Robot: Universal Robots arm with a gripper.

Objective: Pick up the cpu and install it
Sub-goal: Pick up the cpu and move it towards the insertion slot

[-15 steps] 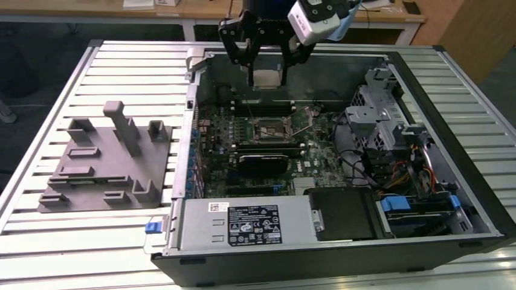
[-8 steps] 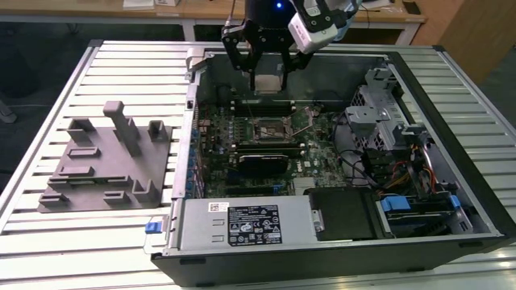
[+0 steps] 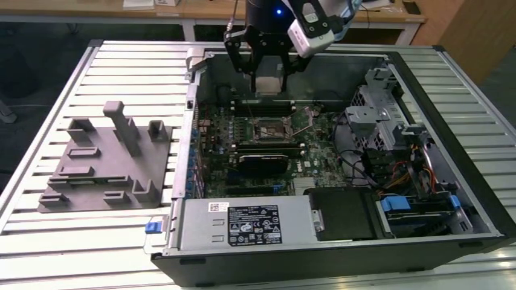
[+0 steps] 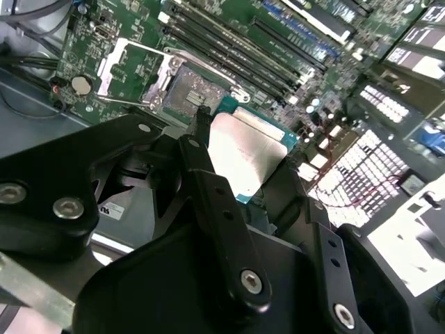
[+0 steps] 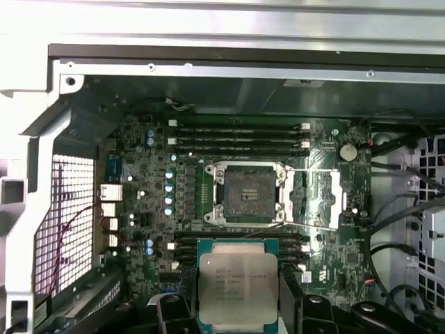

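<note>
In the exterior view, my claw (image 3: 267, 89) hangs over the open case (image 3: 339, 257), above the far part of the board (image 3: 266, 151). It is clamped on the cpu (image 3: 267, 81), which sits between my fingers, clear of the board. The socket (image 3: 270, 128) lies below it and a little nearer the camera. On the exterior view's left, a grey fixture (image 3: 105, 160) rests on the slatted surface (image 3: 48, 241), just beside the case and well apart from my claw.

In the second wrist view, my black fingers (image 4: 208, 188) press against two opposite edges of the cpu (image 4: 247, 149). Its silvery top faces the camera, with a green rim showing around it. Beyond it is the socket (image 4: 191, 90), whose metal frame (image 4: 128, 66) is swung open.

In the first wrist view, the cpu (image 5: 238, 282) is held flat and level in my grip, lined up with the socket (image 5: 249, 193) but not over it. The socket is bare, with its frame (image 5: 327, 198) folded out to one side. Memory slots (image 5: 240, 136) run along the socket's far side, and another row shows between the socket and the cpu.
</note>
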